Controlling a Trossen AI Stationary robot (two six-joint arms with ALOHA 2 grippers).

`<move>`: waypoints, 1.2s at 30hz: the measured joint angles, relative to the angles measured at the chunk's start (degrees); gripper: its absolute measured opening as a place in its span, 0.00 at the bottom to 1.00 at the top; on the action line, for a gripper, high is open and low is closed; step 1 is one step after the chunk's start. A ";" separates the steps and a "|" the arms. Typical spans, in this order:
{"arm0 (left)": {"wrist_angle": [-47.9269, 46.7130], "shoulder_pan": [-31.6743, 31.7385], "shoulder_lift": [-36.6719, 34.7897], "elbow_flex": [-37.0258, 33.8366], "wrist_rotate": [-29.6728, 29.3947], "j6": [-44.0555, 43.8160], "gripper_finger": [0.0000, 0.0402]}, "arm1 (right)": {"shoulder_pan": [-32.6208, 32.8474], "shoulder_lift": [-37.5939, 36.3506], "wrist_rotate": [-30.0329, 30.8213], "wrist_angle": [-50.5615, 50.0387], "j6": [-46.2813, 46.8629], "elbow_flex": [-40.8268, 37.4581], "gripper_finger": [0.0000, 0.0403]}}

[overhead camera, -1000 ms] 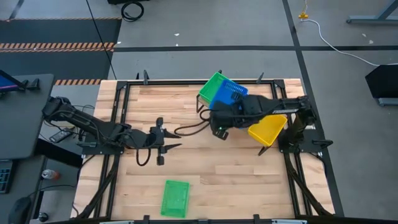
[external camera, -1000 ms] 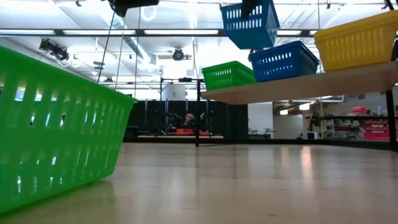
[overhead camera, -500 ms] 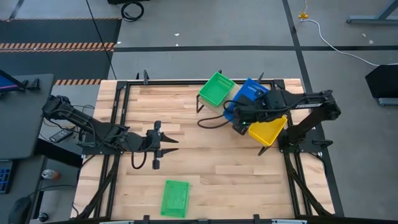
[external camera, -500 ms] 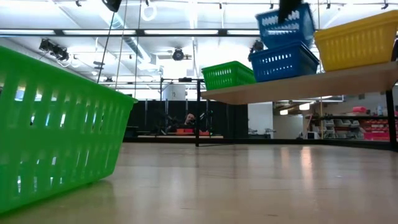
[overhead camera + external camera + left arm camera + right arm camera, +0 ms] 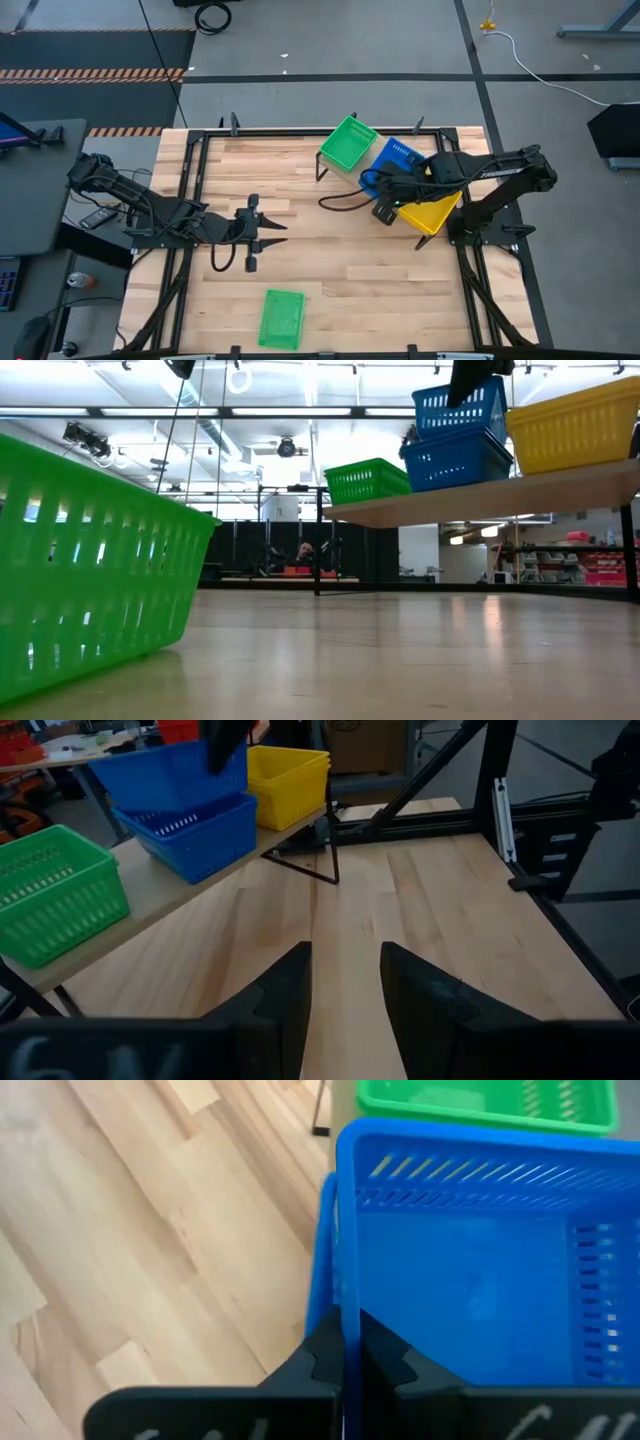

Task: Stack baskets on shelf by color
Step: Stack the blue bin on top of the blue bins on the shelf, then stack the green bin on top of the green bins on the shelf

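Blue basket (image 5: 458, 405) over 2nd blue basket (image 5: 455, 460)

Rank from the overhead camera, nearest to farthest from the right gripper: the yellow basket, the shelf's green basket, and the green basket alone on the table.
From the right gripper:
1. Yellow basket, right beside it on the shelf.
2. Green basket, at the shelf's far end.
3. Lone green basket, near the table's front edge.

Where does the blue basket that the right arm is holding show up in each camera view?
High view: held blue basket on the shelf, between green and yellow, under the right gripper.
Low view: upper right, tilted into the lower blue basket.
Left wrist view: upper left, above the other blue one.
Right wrist view: fills the right half of the frame, rim pinched.
Shared landmark: green basket beside it on the shelf.
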 joint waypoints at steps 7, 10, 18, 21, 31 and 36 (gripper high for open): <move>0.03 0.00 0.02 -0.02 0.00 -0.02 0.32 | -0.01 3.12 -2.31 0.54 -0.50 0.02 0.03; 0.02 0.00 0.02 -0.02 0.00 -0.02 0.32 | -0.49 4.07 -2.33 -0.33 -0.61 0.02 0.03; 0.03 0.00 0.04 -0.02 0.00 0.00 0.32 | -1.65 3.88 -0.52 -0.60 -0.51 0.02 0.08; 0.03 0.01 0.04 -0.02 0.00 -0.01 0.32 | -2.06 3.88 0.36 -0.55 -0.57 0.02 0.14; 0.03 0.00 0.04 -0.04 0.00 -0.02 0.32 | -1.25 4.09 0.29 0.01 -1.99 0.02 0.41; 0.02 0.00 0.04 -0.04 0.00 -0.02 0.32 | -0.47 4.30 -0.52 -1.06 -2.51 0.02 0.47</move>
